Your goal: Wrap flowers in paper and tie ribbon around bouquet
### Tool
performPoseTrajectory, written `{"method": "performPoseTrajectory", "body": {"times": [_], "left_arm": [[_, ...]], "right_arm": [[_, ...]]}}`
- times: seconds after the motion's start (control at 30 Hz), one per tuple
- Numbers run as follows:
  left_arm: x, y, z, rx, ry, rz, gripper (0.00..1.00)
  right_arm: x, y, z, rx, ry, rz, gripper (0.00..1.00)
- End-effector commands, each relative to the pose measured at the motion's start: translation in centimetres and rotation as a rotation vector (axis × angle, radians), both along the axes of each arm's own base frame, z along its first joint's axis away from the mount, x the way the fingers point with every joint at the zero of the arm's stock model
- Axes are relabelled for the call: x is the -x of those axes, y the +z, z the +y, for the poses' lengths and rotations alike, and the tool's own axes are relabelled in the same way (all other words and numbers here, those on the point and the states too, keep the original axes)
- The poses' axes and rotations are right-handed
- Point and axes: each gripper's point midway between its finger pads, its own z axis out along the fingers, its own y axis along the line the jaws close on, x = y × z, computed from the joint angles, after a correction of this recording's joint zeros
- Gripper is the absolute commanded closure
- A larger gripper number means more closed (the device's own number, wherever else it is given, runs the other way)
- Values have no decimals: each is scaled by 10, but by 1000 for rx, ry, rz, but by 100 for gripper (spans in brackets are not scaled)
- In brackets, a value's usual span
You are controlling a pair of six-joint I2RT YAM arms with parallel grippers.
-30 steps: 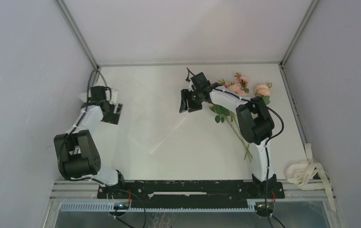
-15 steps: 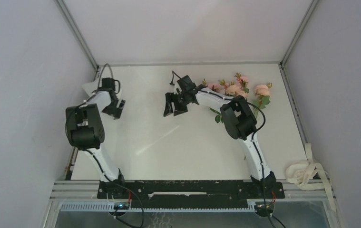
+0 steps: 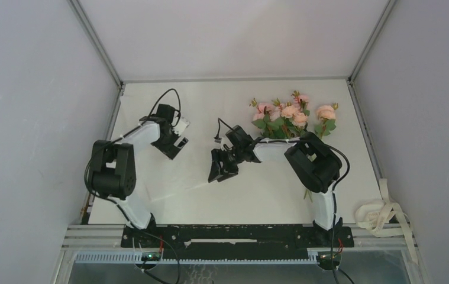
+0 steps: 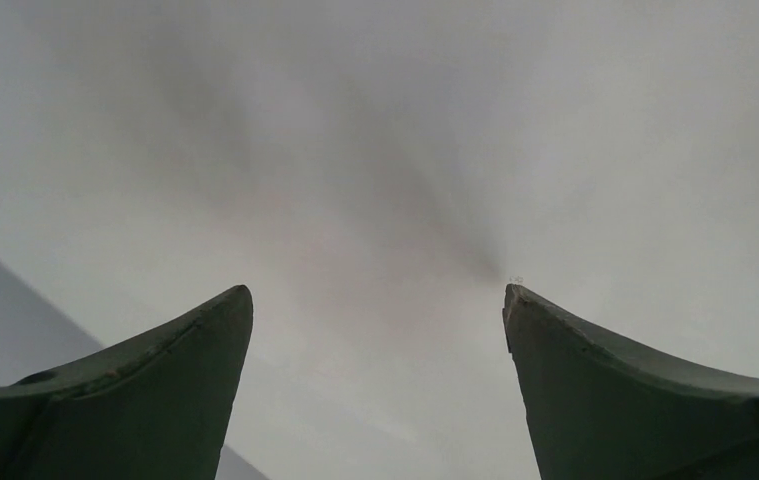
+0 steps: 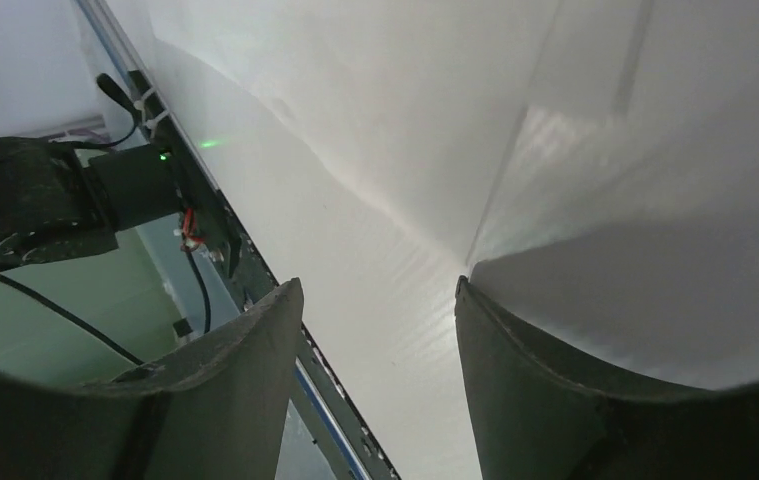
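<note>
Across the worktop, both arms have moved in the last second. The left hand has swung in from the far-left corner toward the middle. The right hand has drawn back from the flowers, which lie uncovered at the far right. The left hand gapes wide and grips nothing. The right hand is partly open over the creased paper, with nothing clamped. The ribbon lies off the near-right corner.

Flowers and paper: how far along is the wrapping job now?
Done: nothing yet. The flowers lie bare at the far right. In hand: left gripper and right gripper, both open, hover at the paper. Remaining: wrap the flowers, then tie the ribbon, unused at the near right edge.
</note>
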Motion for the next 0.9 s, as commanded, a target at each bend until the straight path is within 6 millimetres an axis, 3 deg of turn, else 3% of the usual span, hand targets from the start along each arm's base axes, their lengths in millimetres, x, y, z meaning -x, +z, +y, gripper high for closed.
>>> {"method": "performPoseTrajectory", "body": {"times": [0.0, 0.13, 0.3, 0.5, 0.63, 0.87], "left_arm": [[37, 36, -53, 248, -183, 1, 0], [67, 44, -63, 249, -280, 28, 0], [79, 40, -64, 261, -258, 33, 0], [100, 35, -90, 324, -371, 47, 0], [101, 32, -97, 344, -411, 12, 0], [112, 26, -117, 447, -473, 25, 0]], "right_arm": [[-14, 30, -11, 8, -112, -109, 34], [-45, 26, -34, 99, -284, -159, 34], [-63, 5, -26, 107, -361, -156, 31], [-49, -13, 0, 46, -321, -68, 31], [-41, -21, 18, 36, -281, -32, 31], [-46, -15, 38, -42, -288, 8, 32]]}}
